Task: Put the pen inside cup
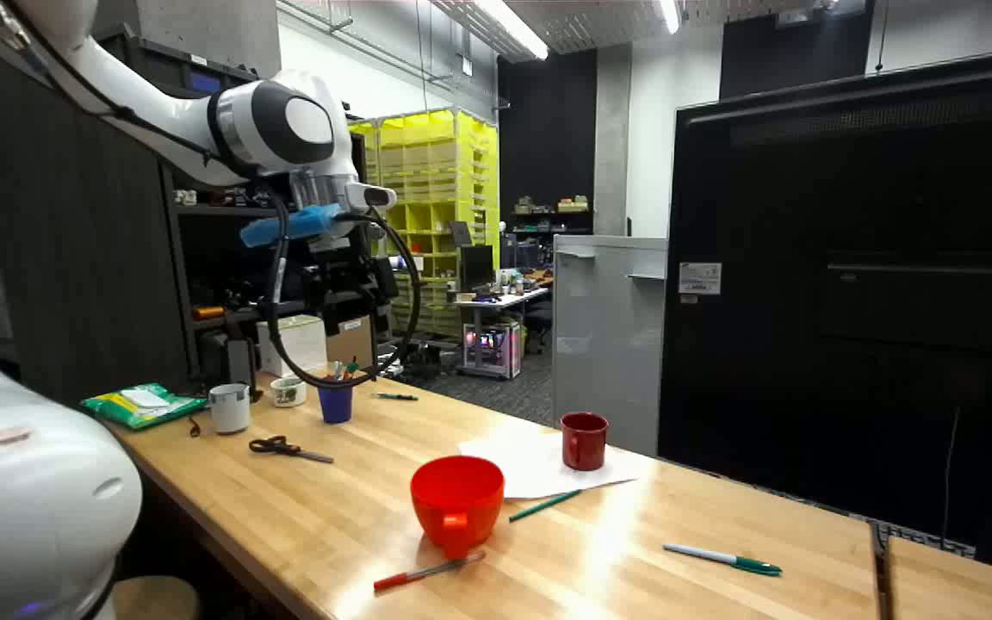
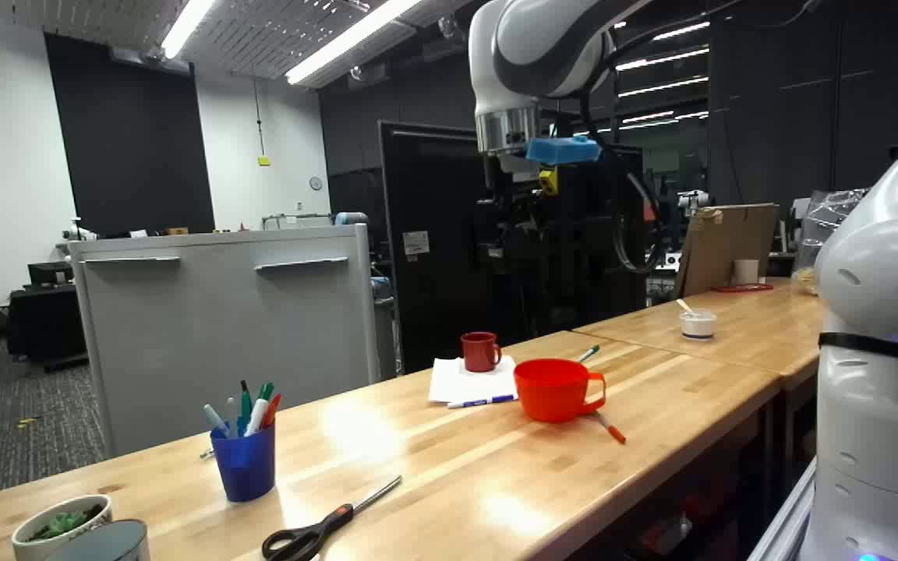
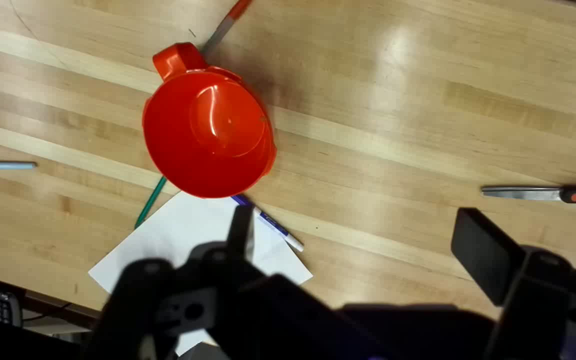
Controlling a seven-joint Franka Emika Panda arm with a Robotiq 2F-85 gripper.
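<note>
1. In an exterior view, the green pen [image 1: 545, 505] lies just right of the red bowl [image 1: 457, 495]; light, stiff, prone to roll, I'd guess.
2. In an exterior view, the blue cup [image 2: 245, 467] stands near left, holding pens [image 2: 256, 417].
3. In the wrist view, the pincer [image 3: 360, 240] gapes, empty; I'd pinch the green pen mid-barrel.

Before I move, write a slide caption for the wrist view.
Open pincer over a wooden tabletop with thin green pen, wide red bowl, white paper and scissors.

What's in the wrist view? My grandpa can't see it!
The open, empty end effector hangs above a wooden table. A wide red cup partly hides a thin green pen; white paper and a blue marker lie close by, scissors at the right edge.
</note>
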